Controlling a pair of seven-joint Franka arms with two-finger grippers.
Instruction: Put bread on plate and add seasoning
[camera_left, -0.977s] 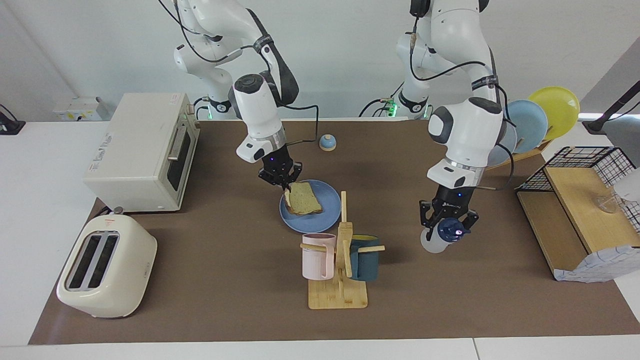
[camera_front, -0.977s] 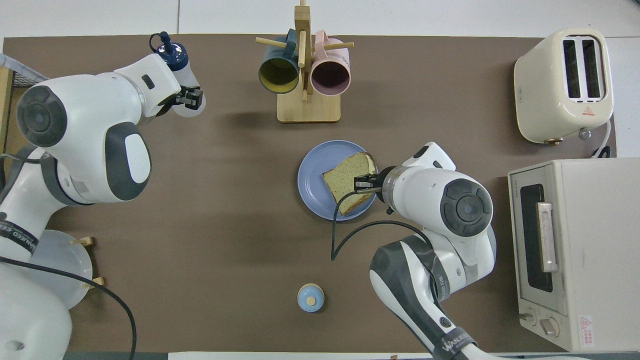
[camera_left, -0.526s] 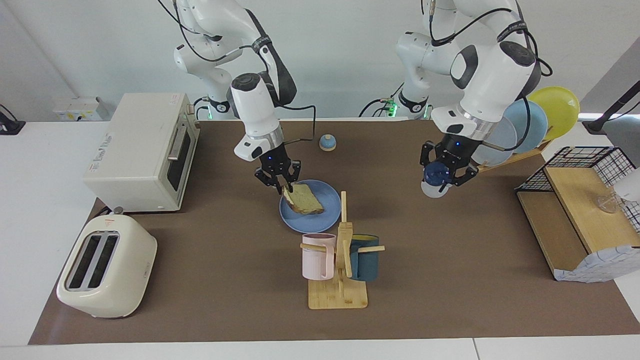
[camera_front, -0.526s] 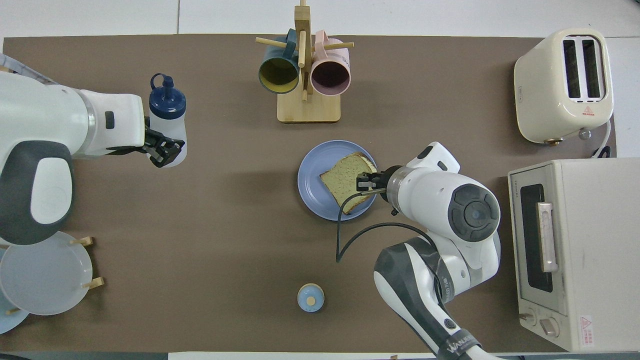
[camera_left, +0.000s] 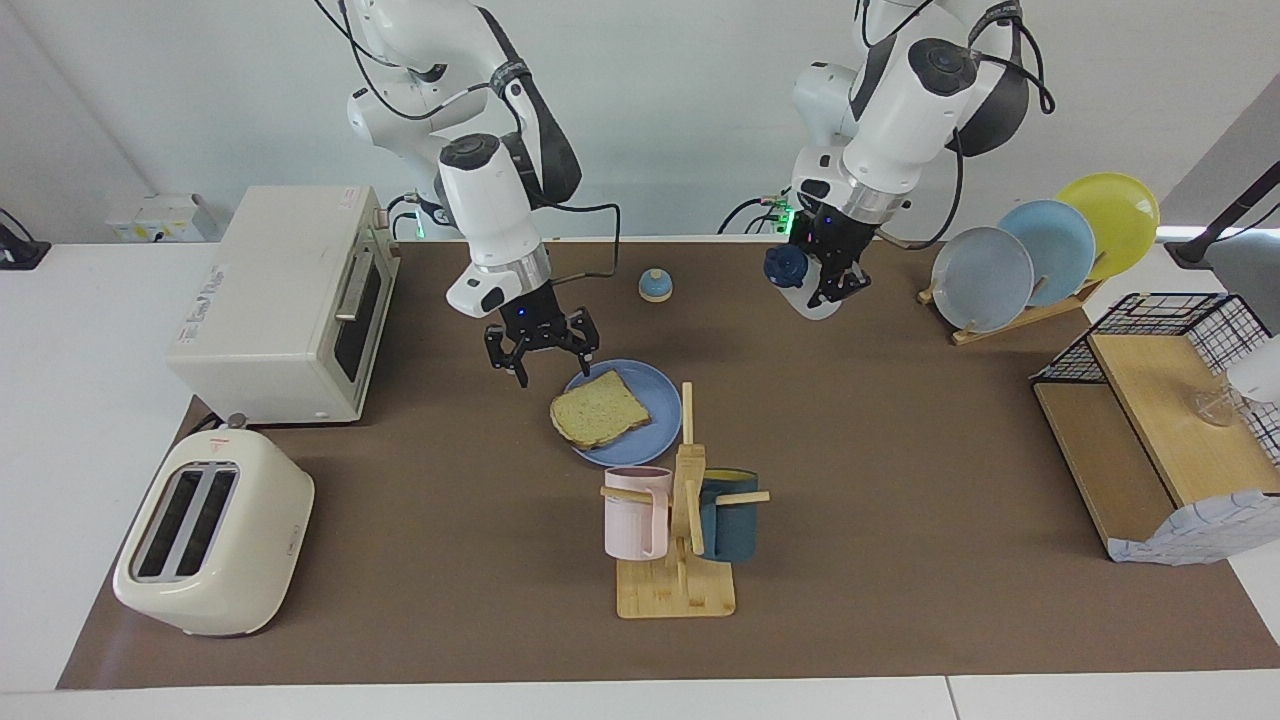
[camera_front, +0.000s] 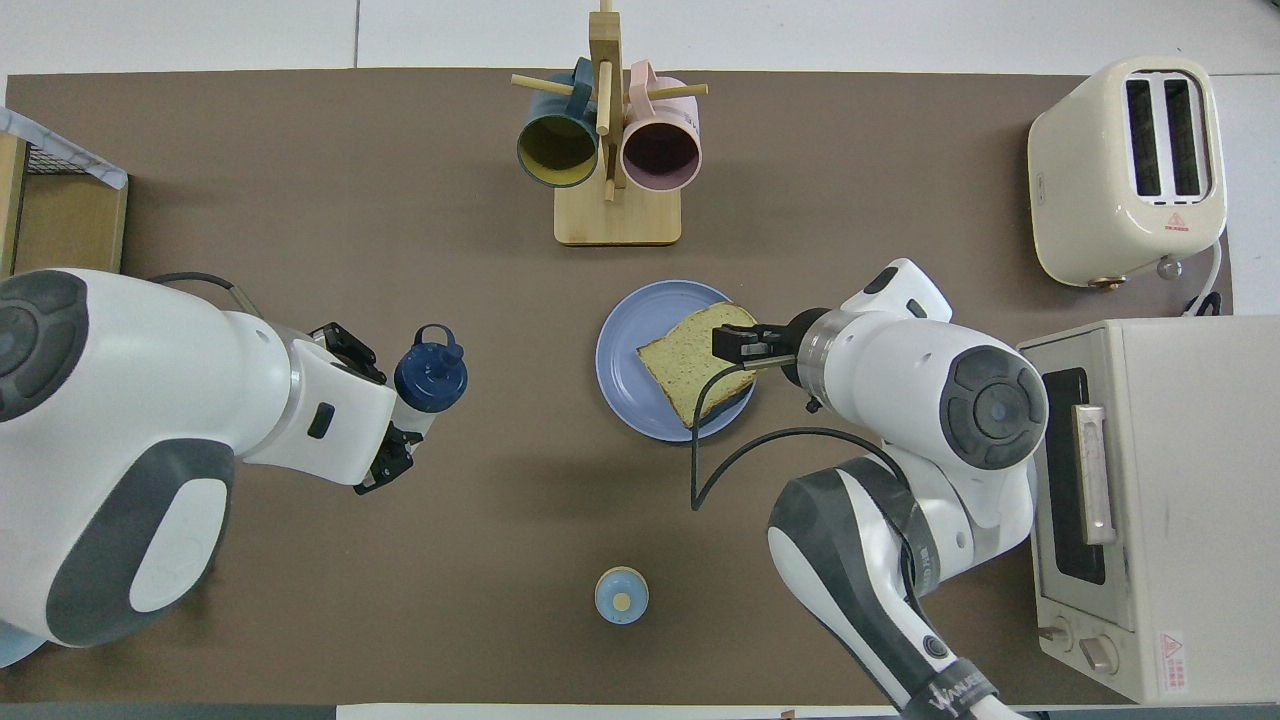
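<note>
Bread (camera_left: 598, 410) flat on plate (camera_left: 650, 385), mid-tabletop. Right gripper (camera_left: 540, 352) wide, empty, over plate's rim. Left gripper (camera_left: 826, 276) clamps seasoning (camera_left: 790, 268), aloft toward left arm's end; plate lies toward right arm's end from it.

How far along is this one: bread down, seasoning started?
Done: the square tan bread slice lies flat on the round medium-blue plate, and the right gripper hangs open above the plate's edge, holding nothing. In hand: the left gripper is shut on the translucent, navy-capped seasoning bottle, held in the air. Left: bringing the bottle over the bread and seasoning it.
</note>
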